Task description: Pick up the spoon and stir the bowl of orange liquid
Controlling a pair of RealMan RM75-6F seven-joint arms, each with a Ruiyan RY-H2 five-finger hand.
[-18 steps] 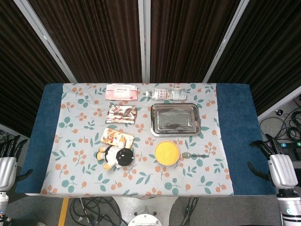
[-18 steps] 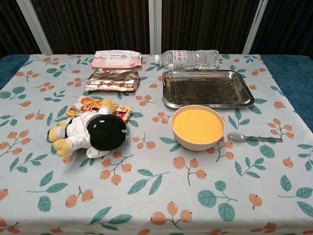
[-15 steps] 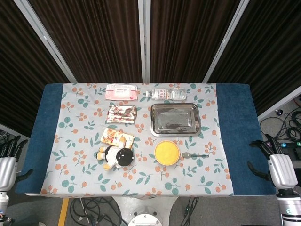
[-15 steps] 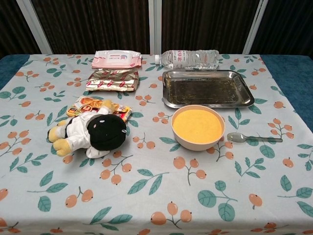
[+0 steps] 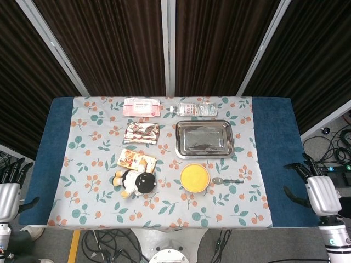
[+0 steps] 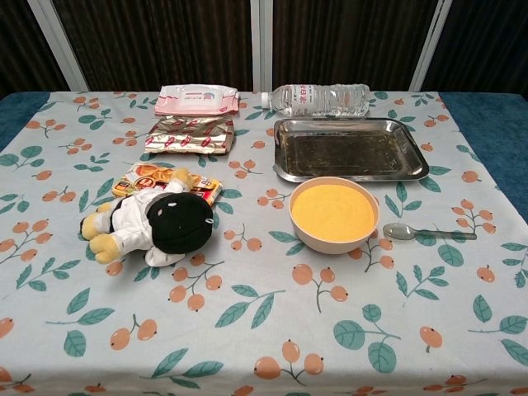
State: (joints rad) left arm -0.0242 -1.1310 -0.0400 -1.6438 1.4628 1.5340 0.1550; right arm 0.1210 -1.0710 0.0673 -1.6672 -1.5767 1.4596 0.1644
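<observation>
A beige bowl of orange liquid (image 5: pixel 194 177) (image 6: pixel 334 213) stands near the table's front, right of centre. Just to its right a metal spoon (image 5: pixel 226 180) (image 6: pixel 427 233) lies flat on the cloth, bowl end toward the bowl, handle pointing right. My right hand (image 5: pixel 316 191) hovers off the table's right edge, fingers apart and empty, well away from the spoon. My left hand (image 5: pixel 9 189) hangs beside the table's left front corner, fingers spread, holding nothing. Neither hand shows in the chest view.
A steel tray (image 5: pixel 204 138) (image 6: pixel 350 149) sits behind the bowl, with a lying water bottle (image 6: pixel 318 100) beyond it. Left of the bowl are a plush toy (image 6: pixel 148 223), a snack packet (image 6: pixel 157 180), a foil pack (image 6: pixel 191 134) and a wipes pack (image 6: pixel 196 99).
My right hand has shifted slightly left, toward the table's right edge. The left hand, spoon and bowl have not moved.
</observation>
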